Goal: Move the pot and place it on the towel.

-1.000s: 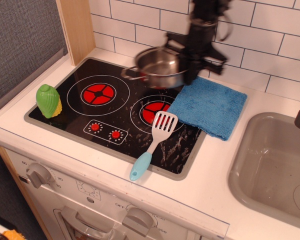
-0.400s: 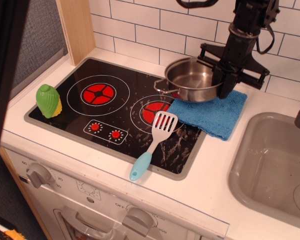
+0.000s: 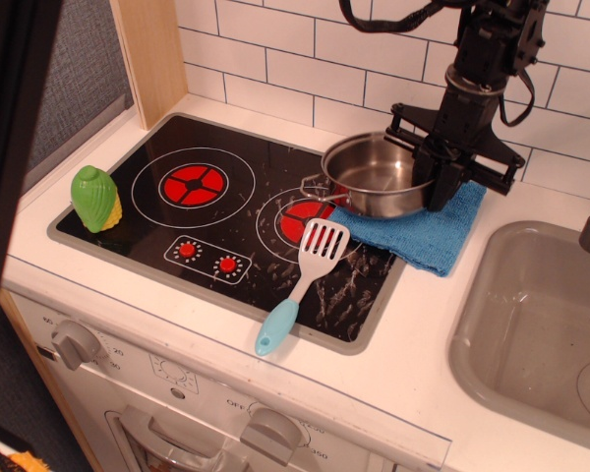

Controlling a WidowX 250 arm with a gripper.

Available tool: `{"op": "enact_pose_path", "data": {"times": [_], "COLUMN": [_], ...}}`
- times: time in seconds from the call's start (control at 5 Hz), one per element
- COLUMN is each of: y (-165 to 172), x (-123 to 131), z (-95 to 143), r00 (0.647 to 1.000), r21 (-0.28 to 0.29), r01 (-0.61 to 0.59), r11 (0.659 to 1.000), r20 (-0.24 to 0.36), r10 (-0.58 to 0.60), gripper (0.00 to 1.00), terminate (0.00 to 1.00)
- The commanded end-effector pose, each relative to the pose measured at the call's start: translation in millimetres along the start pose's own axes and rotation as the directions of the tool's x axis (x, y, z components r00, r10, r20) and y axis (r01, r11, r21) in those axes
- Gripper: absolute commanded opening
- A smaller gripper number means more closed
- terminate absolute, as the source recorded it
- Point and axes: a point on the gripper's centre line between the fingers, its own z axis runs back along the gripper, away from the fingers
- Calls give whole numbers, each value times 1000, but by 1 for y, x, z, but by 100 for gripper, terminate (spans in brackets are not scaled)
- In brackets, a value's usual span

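The hand [image 3: 439, 185] grips the pot [image 3: 372, 177] overhanging the towel [image 3: 435, 230].

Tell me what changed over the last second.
The tool carried the pot rightward from over the stove's back edge and lowered it onto the towel, where it overhangs the left edge. The grip hasn't visibly let go. Spatula, corn toy and towel stayed put.

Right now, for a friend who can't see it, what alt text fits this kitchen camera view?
A black robot claw grips the right rim of a shiny steel pot, holding it over the left part of a blue towel beside a toy stove. A white slotted spatula and green-and-yellow toy corn lie on the black cooktop; a grey sink sits right.
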Motion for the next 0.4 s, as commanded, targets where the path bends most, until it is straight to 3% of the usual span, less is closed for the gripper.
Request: {"op": "enact_pose_path", "data": {"times": [0.0,0.2], "y": [1,11], "x": [5,3], "z": [42,67], "r00": [993,981], "r21": [13,-18], "r01": [-4,-45], "r11": [1000,999], "r20": [116,187], "r10": [2,47], "gripper": [100,100], "terminate": [0,0]}}
